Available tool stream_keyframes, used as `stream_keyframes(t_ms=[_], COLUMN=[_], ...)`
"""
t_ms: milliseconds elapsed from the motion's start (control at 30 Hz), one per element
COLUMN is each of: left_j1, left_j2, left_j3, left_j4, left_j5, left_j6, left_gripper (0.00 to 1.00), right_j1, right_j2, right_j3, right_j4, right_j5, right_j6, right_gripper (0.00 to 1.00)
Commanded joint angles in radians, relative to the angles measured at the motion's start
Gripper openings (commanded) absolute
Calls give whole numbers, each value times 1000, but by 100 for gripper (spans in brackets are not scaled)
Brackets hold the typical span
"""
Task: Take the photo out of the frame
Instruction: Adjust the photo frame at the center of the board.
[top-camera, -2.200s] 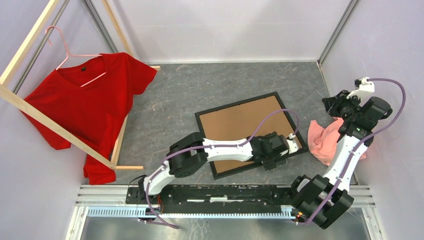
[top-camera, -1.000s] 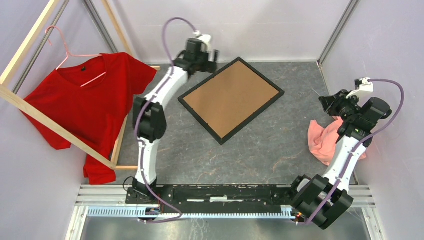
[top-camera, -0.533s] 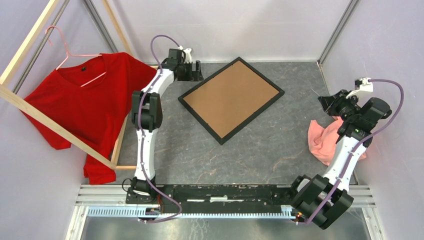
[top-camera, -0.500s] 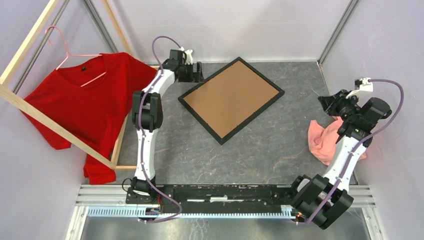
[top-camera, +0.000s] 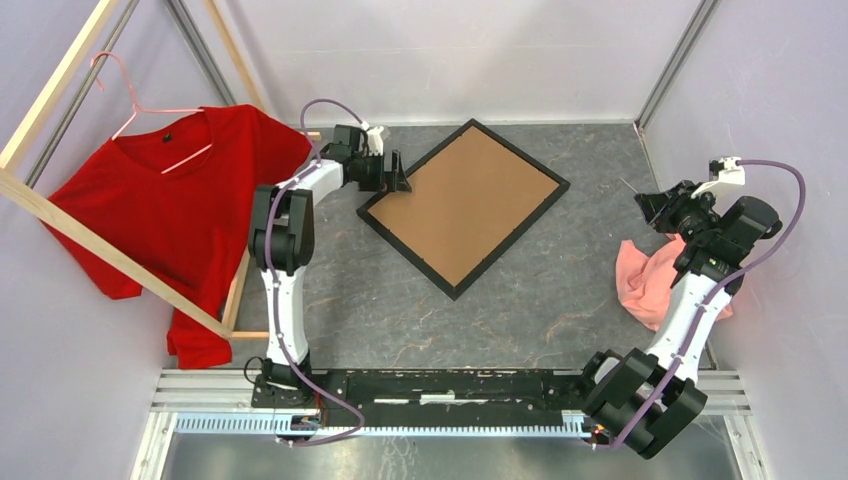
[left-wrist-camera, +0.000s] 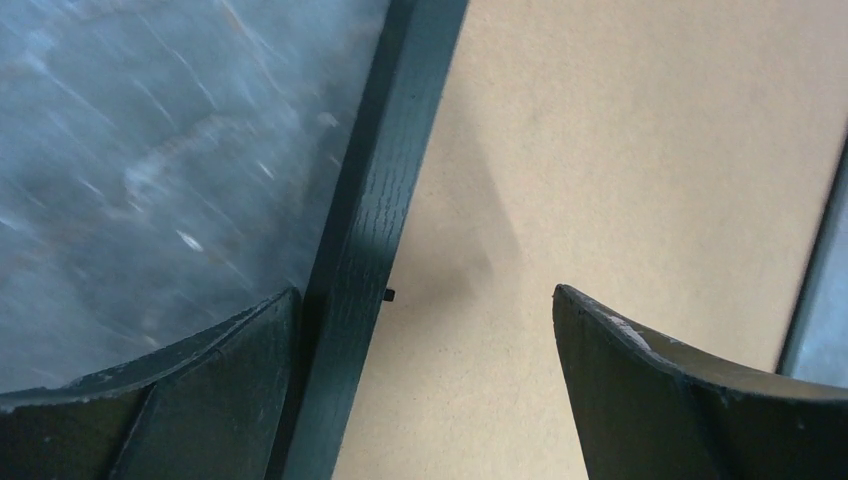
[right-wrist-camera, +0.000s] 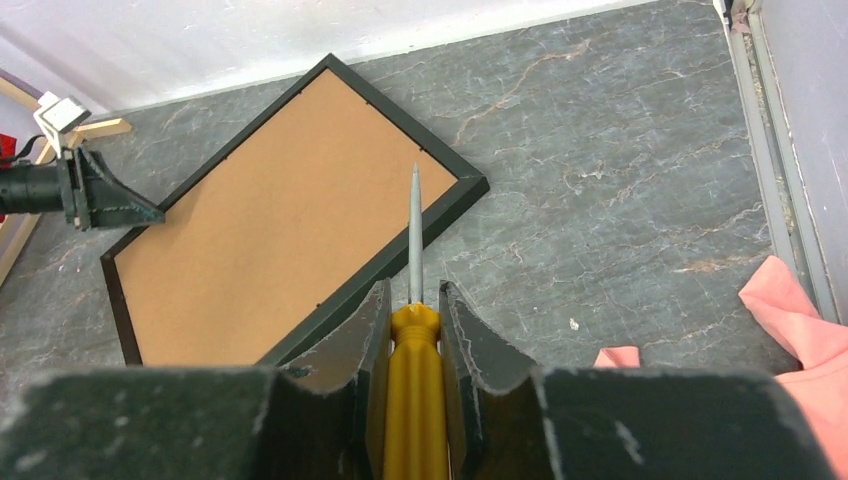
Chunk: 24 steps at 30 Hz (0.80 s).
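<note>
Left gripper (top-camera: 395, 176) swung back to left corner of frame (top-camera: 406, 252), fingers (left-wrist-camera: 640, 390) spread astride its rim. Frame face-down, far centre; photo hidden beneath. Right gripper (right-wrist-camera: 412, 298) clenches screwdriver (right-wrist-camera: 412, 400). Step: opening backing (top-camera: 465, 205); next needs tabs (left-wrist-camera: 389, 294) pried.

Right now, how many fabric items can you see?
2: a red T-shirt hanging at the pale wooden rack on the left, and a crumpled pink cloth on the grey table at far right, partly behind the arm.

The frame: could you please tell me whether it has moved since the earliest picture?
Yes. The frame has slid toward the back wall and rotated, so one corner now points at that wall.
</note>
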Motion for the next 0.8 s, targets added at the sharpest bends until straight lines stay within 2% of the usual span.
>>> stream_keyframes(t_ms=[0,133,267,400,567,700,767], left_j1=[-17,-59,-136,-189,-223,-219,-220], left_j2=[-117,-222,-318,-380,-443,-445,-422], left_j3=[-178,-330,-459,-525,-521,-408,-313], left_j4=[-49,-76,-130,-181,-217,-197,-192], left_j5=[150,209,189,183,128,-114,-182], left_j6=[-46,17,89,155,190,112,102], left_gripper=[100,100,100,100,100,100,100], right_j1=[-6,-5,-4,4,58,74,73], right_j2=[-13,-9,-5,-1,11,22,21], right_j3=[-3,-6,-12,-30,-41,-47,-47], right_j4=[55,57,69,99,99,135,135], right_j5=[-21,-22,-26,-45,-36,-41,-38], right_j6=[11,17,31,65,82,95,91], right_gripper=[0,0,0,0,0,0,0])
